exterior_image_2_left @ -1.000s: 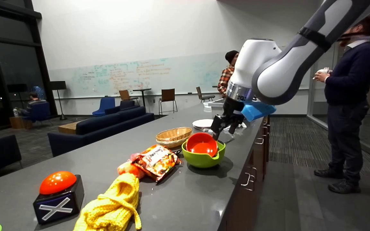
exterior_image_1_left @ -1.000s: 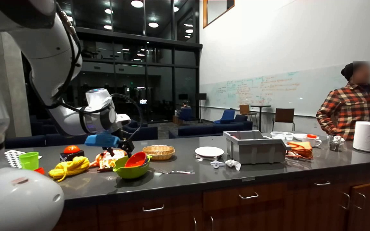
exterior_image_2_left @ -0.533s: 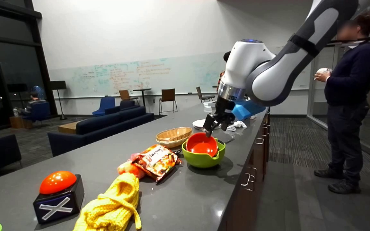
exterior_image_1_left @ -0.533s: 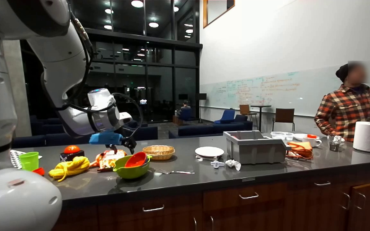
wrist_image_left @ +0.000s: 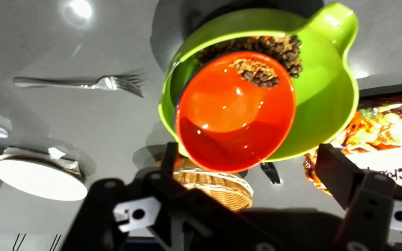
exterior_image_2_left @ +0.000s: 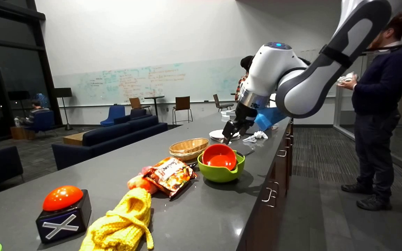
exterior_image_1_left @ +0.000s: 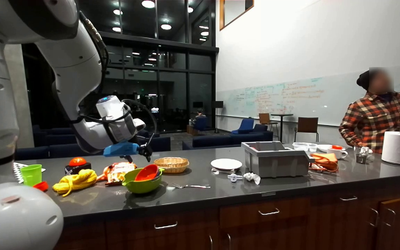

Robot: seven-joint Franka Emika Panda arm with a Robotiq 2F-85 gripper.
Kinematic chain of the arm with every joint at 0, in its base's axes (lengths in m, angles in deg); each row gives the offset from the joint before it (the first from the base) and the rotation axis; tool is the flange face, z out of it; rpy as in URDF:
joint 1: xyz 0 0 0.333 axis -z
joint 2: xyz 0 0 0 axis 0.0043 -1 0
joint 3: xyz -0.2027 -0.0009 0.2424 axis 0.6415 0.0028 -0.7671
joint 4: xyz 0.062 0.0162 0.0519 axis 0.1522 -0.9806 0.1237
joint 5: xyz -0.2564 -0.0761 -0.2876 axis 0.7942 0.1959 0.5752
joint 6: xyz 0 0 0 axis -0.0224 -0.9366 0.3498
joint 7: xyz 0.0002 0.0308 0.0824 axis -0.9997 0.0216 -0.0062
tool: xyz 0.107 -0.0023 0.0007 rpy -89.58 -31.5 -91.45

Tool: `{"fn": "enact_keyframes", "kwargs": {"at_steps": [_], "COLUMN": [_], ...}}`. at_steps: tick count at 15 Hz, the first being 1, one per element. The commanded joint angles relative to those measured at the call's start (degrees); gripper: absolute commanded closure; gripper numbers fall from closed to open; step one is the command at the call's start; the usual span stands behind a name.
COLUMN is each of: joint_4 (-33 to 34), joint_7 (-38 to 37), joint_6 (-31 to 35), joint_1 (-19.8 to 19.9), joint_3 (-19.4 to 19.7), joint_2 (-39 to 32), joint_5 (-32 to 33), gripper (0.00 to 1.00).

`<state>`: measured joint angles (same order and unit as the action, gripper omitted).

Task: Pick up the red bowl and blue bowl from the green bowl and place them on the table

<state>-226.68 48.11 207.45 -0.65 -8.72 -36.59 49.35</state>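
Observation:
The red bowl [exterior_image_1_left: 147,172] sits tilted inside the lime-green bowl [exterior_image_1_left: 141,186] on the dark grey table [exterior_image_1_left: 193,198]. Both bowls also show in an exterior view, the red bowl [exterior_image_2_left: 219,157] leaning in the green bowl [exterior_image_2_left: 220,174]. In the wrist view, the red bowl [wrist_image_left: 236,111] covers most of a blue bowl, of which a thin dark blue edge [wrist_image_left: 188,83] shows. Brown toy food pieces lie under and in the bowls. My gripper [exterior_image_1_left: 139,159] is open and empty, above and apart from the bowls. In the wrist view its fingers [wrist_image_left: 250,153] stand wide apart.
A wicker basket [exterior_image_1_left: 172,165] stands behind the bowls, a snack bag [exterior_image_2_left: 171,176] beside them. A fork [exterior_image_1_left: 193,186], a white plate [exterior_image_1_left: 226,164] and a grey bin [exterior_image_1_left: 278,163] lie further along. A yellow knitted pouch [exterior_image_2_left: 120,223] and a red button box [exterior_image_2_left: 63,209] are also there.
My gripper has moved right in an exterior view and risen slightly, and its wrist has tilted. It stays open. The bowls have not moved.

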Motion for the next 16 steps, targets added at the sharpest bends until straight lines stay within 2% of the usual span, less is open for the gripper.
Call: {"fn": "enact_keyframes", "kwargs": {"at_steps": [1,4,8,16], "joint_4": [3.0,5.5,8.5,16.0], "joint_7": [-8.4,-15.2,-17.9,-17.4], "joint_6": [5.3,8.3,10.1,9.7], "joint_1": [4.6,5.8,3.7,-2.2], "joint_3": [0.6,0.7,0.2,3.3], "joint_2": [-2.6,-5.5,-11.8,-20.2], "joint_5": [16.2,24.4,25.4,27.0], "gripper": [0.00,0.00,0.00,0.00]}}
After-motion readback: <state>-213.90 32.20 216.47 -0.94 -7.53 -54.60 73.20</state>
